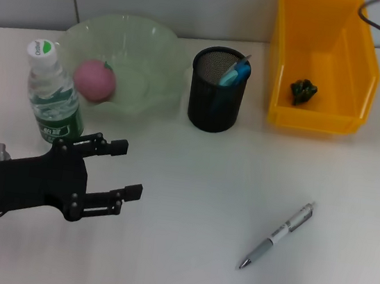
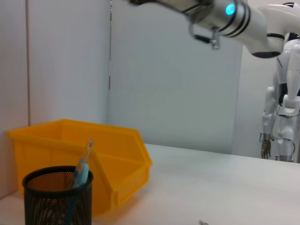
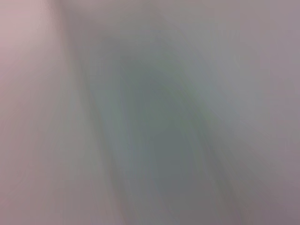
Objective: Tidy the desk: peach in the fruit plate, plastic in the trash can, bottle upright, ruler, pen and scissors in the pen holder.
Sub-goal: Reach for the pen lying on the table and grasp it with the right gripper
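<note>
While the left gripper (image 1: 130,170) hovers low over the desk's (image 1: 189,205) front left area with its two black fingers spread apart and nothing between them, the water bottle (image 1: 52,96) stands upright just behind it near the left edge, white cap on top and green label around its middle; behind and beside the bottle, toward the back edge, sits the pale green fruit plate (image 1: 149,49), a wavy-rimmed translucent bowl, with the pink peach (image 1: 94,79) resting inside it; next along the back edge stands the black mesh pen holder (image 1: 213,106), upright, with a blue-handled item (image 1: 235,73) leaning inside it, though whether that is the scissors or the ruler cannot be told; farther along, at the back right corner, is the yellow bin (image 1: 319,120) serving as the trash can, with a small dark green crumpled piece of plastic (image 1: 302,91) lying on its floor; the pen (image 1: 278,236), silver and white, lies flat and diagonal on the bare desk toward the front right, well apart from the holder; the right gripper does not show in any view, only a part of that arm (image 2: 234,14) raised high in the left wrist view; the right wrist view is a featureless blur.
</note>
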